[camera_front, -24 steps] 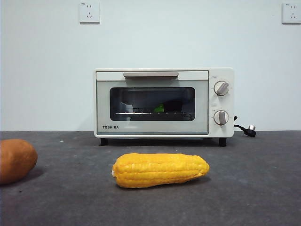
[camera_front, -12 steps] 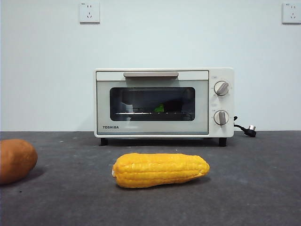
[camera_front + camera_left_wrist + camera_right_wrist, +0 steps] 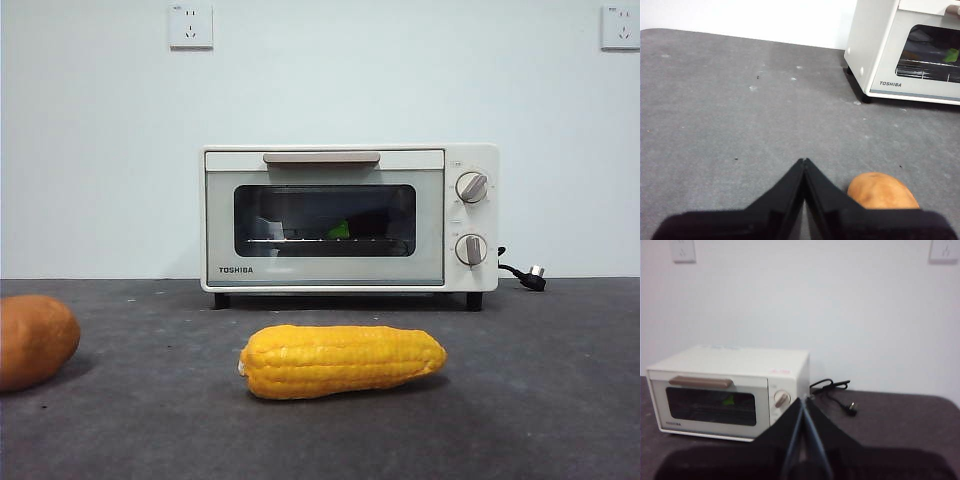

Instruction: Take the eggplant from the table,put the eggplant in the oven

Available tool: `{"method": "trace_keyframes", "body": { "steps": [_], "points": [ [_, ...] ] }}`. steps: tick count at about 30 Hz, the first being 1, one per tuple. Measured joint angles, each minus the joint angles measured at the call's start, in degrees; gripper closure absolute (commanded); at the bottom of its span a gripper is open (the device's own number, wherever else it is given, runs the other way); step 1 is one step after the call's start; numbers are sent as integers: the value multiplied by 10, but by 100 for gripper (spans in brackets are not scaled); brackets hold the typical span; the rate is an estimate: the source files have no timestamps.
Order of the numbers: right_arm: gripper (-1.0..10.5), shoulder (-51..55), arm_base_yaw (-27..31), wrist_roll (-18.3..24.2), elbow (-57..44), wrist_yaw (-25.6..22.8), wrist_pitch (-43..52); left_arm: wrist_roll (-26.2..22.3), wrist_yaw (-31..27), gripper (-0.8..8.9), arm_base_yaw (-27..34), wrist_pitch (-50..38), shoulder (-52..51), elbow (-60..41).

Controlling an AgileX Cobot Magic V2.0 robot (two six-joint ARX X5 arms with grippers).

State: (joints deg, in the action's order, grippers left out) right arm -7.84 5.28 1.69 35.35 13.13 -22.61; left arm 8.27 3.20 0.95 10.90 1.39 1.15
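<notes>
The cream-white oven (image 3: 350,270) stands at the back of the table (image 3: 540,390) with its glass door closed. Behind the glass lies the eggplant (image 3: 341,230): its green stem cap shows, while the dark body beside it is hard to make out. The same green cap shows through the door in the left wrist view (image 3: 951,55) and the right wrist view (image 3: 730,400). My left gripper (image 3: 804,161) is shut and empty, low over the table beside the orange-brown lump (image 3: 882,191). Raised and back from the oven (image 3: 725,390), my right gripper (image 3: 803,399) is shut and empty. Neither arm shows in the front view.
A yellow corn cob (image 3: 342,361) lies in front of the oven. The orange-brown lump (image 3: 35,340) sits at the left edge. The oven's black power cord and plug (image 3: 525,275) lie to its right. Two wall sockets are on the wall above.
</notes>
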Motion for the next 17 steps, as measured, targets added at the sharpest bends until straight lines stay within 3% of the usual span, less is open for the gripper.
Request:
{"method": "trace_keyframes", "body": {
  "steps": [9, 17],
  "points": [
    [946, 63, 0, -49, -201, 0, 156, 0, 0, 818, 0, 0, 0, 0],
    [946, 72, 0, -56, -285, 0, 189, 3, 0, 818, 0, 0, 0, 0]
  ]
}}
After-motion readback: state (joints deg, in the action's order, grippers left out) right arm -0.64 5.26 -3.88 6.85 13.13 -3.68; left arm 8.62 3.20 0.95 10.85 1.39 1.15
